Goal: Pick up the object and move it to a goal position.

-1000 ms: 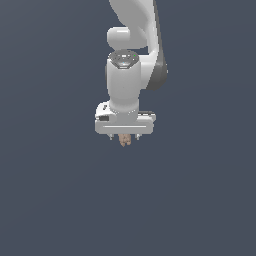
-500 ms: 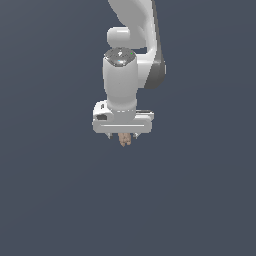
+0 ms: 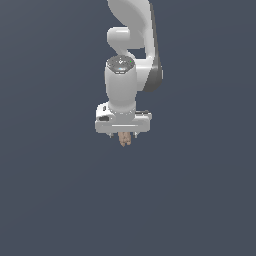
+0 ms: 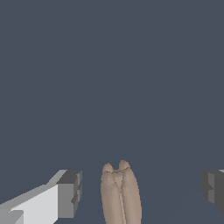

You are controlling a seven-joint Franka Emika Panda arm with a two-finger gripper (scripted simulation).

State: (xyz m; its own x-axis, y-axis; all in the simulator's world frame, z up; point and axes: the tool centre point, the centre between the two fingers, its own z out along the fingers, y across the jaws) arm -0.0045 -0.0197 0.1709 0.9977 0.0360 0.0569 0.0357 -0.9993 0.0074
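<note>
The object (image 4: 120,194) is a small tan-brown lumpy elongated item that sits between my two fingers in the wrist view. My gripper (image 4: 141,192) is open. The left finger (image 4: 68,197) and the right finger (image 4: 213,190) stand well apart from the object, with a gap on each side. In the exterior view the object (image 3: 124,139) pokes out just below the white gripper (image 3: 123,135), which points straight down. I cannot tell whether the object rests on the surface.
A plain dark grey-blue surface (image 3: 200,200) fills both views. The white arm (image 3: 132,30) rises above the gripper toward the top of the exterior view.
The wrist has shifted slightly sideways and back. The object stays under the gripper in the same spot.
</note>
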